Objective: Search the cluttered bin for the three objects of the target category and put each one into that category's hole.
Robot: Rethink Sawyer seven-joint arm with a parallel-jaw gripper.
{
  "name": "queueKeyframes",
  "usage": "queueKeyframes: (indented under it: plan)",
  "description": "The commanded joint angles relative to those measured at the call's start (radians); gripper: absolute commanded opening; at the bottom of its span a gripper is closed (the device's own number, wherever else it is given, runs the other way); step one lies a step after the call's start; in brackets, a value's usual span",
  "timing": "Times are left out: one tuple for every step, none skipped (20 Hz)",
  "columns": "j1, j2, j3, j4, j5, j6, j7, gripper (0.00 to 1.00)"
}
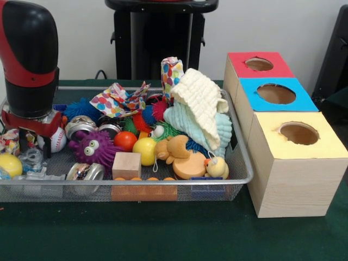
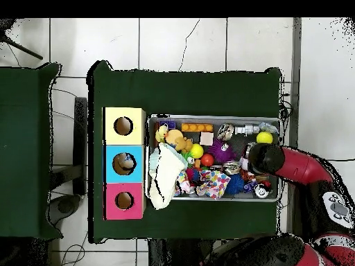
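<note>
Over bin [image 1: 239, 176] left end: gripper [image 1: 33, 142], grip state unclear | boxes [image 1: 298, 163]: red, blue, yellow tops, round holes

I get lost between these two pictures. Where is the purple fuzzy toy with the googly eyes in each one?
Front view: the purple toy sits front-left in the wire bin, left of the orange ball.
Overhead view: the purple toy lies right of centre in the bin.
Shared landmark: the yellow-topped box.
</note>
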Motion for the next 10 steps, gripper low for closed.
queueKeyframes:
  plan:
    - [-0.035, 0.178, 0.051, 0.092, -0.025, -0.052, 0.060, 0.00]
    - [-0.035, 0.174, 0.051, 0.097, -0.025, -0.054, 0.062, 0.00]
    - [-0.033, 0.167, 0.049, 0.104, -0.025, -0.056, 0.065, 0.00]
    - [-0.030, 0.158, 0.047, 0.111, -0.025, -0.053, 0.066, 0.00]
    - [-0.028, 0.148, 0.045, 0.118, -0.025, -0.049, 0.068, 0.00]
    - [-0.022, 0.134, 0.039, 0.128, -0.025, -0.047, 0.074, 0.00]
    - [-0.015, 0.115, 0.033, 0.143, -0.027, -0.050, 0.081, 0.00]
    - [-0.009, 0.096, 0.028, 0.158, -0.026, -0.048, 0.088, 0.00]
    - [-0.002, 0.075, 0.023, 0.174, -0.026, -0.049, 0.095, 0.00]
    - [0.003, 0.055, 0.021, 0.191, -0.025, -0.044, 0.097, 0.00]
